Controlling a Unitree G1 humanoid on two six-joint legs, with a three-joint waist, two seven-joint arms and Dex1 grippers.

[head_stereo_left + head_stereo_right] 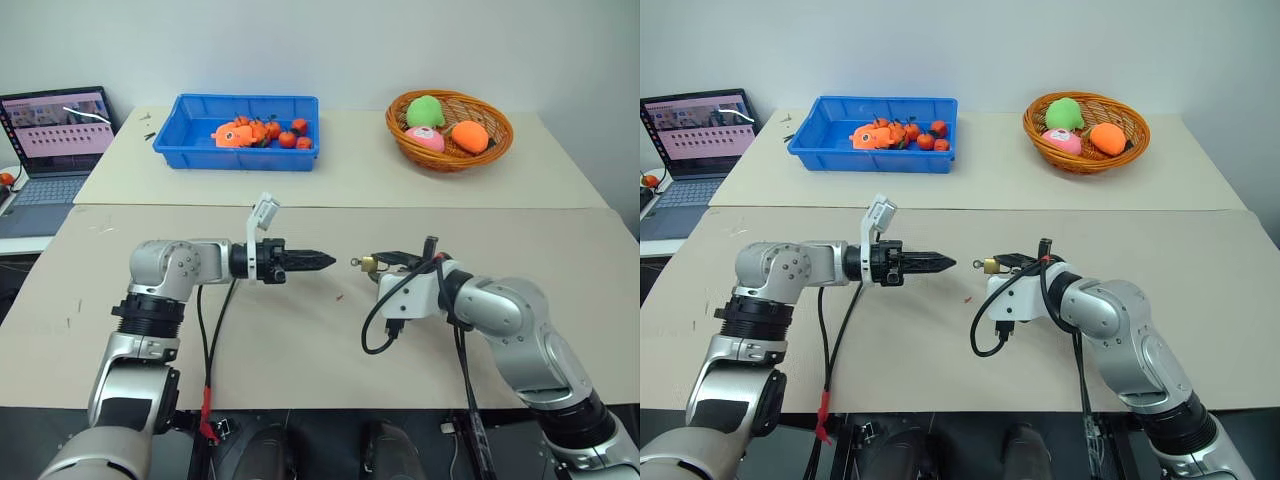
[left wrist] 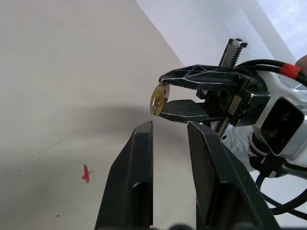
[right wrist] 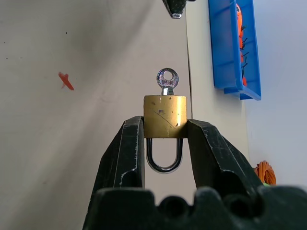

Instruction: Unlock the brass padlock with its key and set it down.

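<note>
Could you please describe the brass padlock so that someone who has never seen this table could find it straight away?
Start at the beige table and find the right end effector above its near middle. Pinched between its two black fingers is the brass padlock, a small gold block with a silver shackle pointing back toward the wrist. Unlike the red mark on the table nearby, it is metal, with the key sticking out of its end.

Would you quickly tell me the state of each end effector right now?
Left end effector: fingers slightly apart, holding nothing.
Right end effector: shut on the brass padlock, with the key in it.
</note>
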